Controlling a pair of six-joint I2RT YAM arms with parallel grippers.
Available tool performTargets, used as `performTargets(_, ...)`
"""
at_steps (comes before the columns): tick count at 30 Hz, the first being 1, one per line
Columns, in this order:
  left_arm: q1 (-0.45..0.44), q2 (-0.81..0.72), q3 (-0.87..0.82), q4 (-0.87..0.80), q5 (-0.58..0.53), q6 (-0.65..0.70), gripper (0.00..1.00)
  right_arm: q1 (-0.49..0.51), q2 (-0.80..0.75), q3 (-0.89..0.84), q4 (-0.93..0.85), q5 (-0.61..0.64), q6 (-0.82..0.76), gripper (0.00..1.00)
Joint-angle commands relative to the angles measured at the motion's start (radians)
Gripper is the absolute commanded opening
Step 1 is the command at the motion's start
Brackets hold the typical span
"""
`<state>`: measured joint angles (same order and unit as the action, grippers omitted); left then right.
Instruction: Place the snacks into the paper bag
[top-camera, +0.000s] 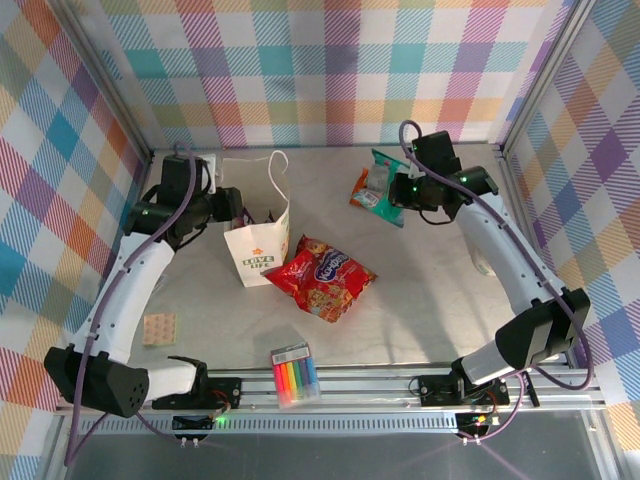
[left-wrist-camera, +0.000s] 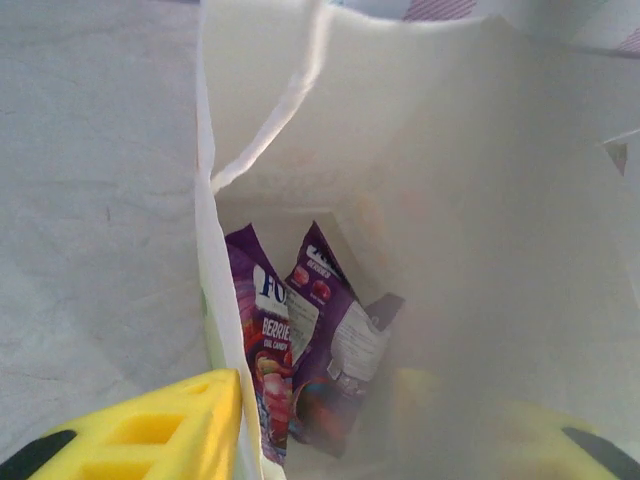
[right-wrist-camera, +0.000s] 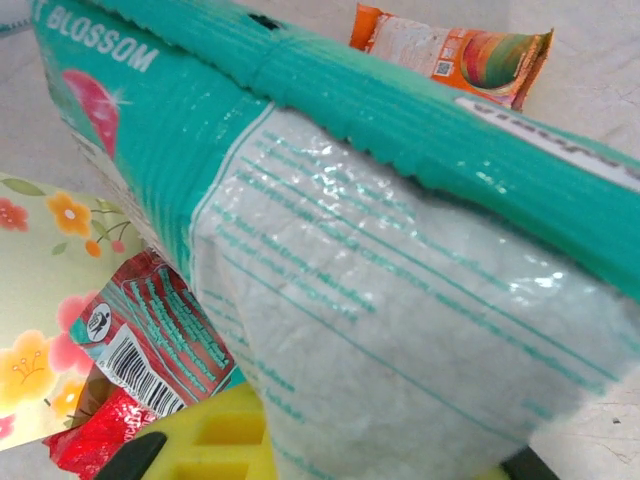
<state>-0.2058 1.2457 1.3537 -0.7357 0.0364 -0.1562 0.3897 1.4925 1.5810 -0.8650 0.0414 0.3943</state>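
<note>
Left fingers (left-wrist-camera: 170, 425) apart astride paper bag (top-camera: 255, 250) rim, likely propping it; 2 purple packets (left-wrist-camera: 300, 340) inside. Right fingers (right-wrist-camera: 230, 440) grip teal-and-white packet (right-wrist-camera: 380, 300), bag-bound.

Both arms far forward; left gripper (top-camera: 245, 210) jaws apart, right gripper (top-camera: 395, 200) clamped.

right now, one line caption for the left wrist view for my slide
Looking into the open paper bag: two purple packets at its bottom, a yellow gripper finger at the lower left.
</note>
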Motion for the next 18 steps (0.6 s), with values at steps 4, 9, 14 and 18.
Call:
performTargets(4, 0.048, -0.041, 0.025, 0.065, 0.023, -0.057, 0.44, 0.049, -0.005, 0.14, -0.012, -0.007, -0.061, 0.16)
performTargets(9, 0.07, -0.053, 0.025, 0.096, 0.034, -0.077, 0.44, 0.087, 0.012, 0.212, -0.021, -0.005, -0.087, 0.16)
performTargets(14, 0.095, -0.06, 0.026, 0.126, 0.052, -0.098, 0.44, 0.126, 0.034, 0.272, -0.029, -0.018, -0.104, 0.15)
performTargets(18, 0.11, -0.066, 0.02, 0.149, 0.062, -0.116, 0.43, 0.164, 0.053, 0.322, -0.034, -0.021, -0.12, 0.15)
